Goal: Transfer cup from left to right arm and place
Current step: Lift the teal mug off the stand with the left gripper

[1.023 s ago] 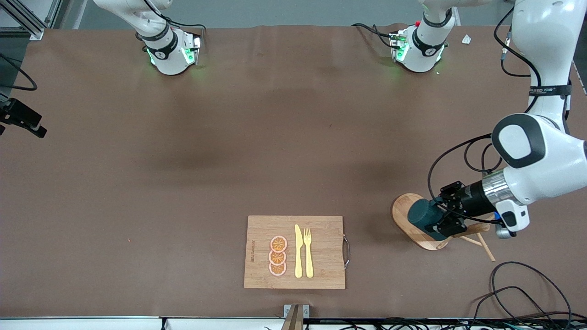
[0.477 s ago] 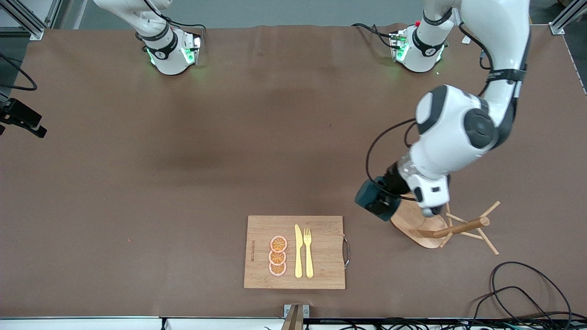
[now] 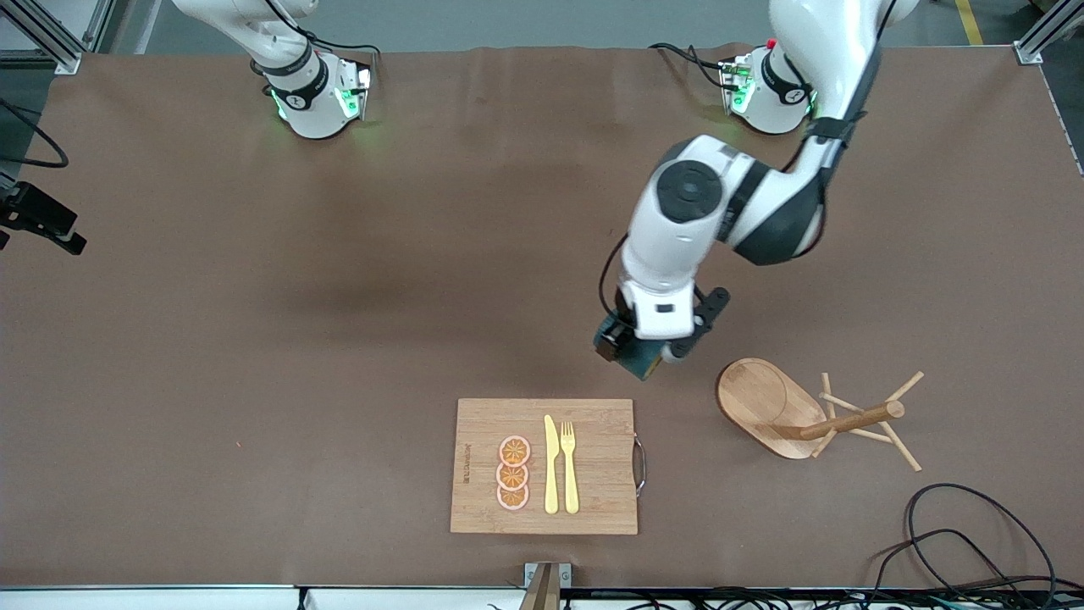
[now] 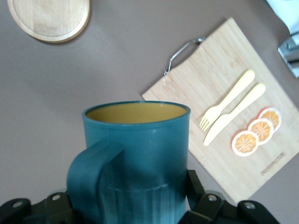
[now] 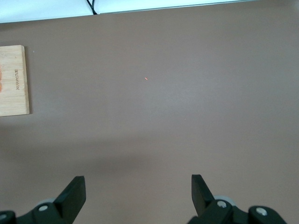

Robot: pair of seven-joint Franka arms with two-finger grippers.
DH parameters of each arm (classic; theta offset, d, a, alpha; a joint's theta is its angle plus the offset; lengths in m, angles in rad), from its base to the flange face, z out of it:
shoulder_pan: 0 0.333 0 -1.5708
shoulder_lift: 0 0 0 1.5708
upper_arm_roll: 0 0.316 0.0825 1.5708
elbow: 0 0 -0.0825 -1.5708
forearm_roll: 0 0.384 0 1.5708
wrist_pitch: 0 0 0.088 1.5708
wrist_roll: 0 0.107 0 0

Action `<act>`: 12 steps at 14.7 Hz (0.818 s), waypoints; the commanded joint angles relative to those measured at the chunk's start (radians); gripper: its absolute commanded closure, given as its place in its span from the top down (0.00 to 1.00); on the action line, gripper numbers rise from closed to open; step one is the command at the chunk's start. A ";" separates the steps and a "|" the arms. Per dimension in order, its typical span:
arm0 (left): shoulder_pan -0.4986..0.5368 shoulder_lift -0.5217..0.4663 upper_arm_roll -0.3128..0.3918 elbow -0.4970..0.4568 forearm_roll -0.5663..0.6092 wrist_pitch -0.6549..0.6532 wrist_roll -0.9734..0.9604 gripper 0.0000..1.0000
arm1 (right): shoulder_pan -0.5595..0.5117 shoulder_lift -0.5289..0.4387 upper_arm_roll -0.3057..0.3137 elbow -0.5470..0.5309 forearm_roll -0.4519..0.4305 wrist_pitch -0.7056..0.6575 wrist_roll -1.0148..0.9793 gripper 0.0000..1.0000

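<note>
Two arms share a brown table (image 3: 254, 339), with clock directions read from above and 12 o'clock pointing away from the front camera toward the arm bases. The left arm reaches out from its base, and the left gripper (image 3: 648, 347) hangs in the air over bare tabletop beside the handle corner of the board (image 3: 593, 457). Its dark fingers (image 4: 205, 205) are clamped on the lower body of the cup (image 3: 618, 347). The cup is off the table, and the left wrist view shows its teal ribbed wall, squarish handle and mustard inside, with the mouth pointing away from the wrist. The right gripper (image 5: 138, 191) is spread wide with nothing between its fingers (image 5: 72, 193). It looks down on bare table with one edge of the board in sight, and the right arm waits. The board lies at 6 o'clock on the table, near the front camera's edge, with its metal handle (image 3: 640, 464) on the side toward the left arm's end. On it lie a yellow knife (image 3: 551, 464) and a yellow fork (image 3: 569, 466), side by side. Three orange slices (image 3: 513, 473) sit in a row at 9 o'clock from the knife. A wooden stand (image 3: 762, 402) with pegs sits at about 3 o'clock from the board, apart from it. Black cables (image 3: 957, 525) coil at 5 o'clock from the stand.
</note>
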 commanded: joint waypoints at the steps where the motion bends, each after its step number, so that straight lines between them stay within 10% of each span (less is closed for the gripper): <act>1: -0.085 0.049 0.012 0.037 0.160 -0.008 -0.053 0.71 | -0.027 -0.013 0.018 -0.017 0.001 0.001 -0.015 1.00; 12: -0.305 0.201 0.018 0.033 0.800 -0.025 -0.380 0.72 | -0.027 -0.013 0.018 -0.018 0.001 0.003 -0.015 1.00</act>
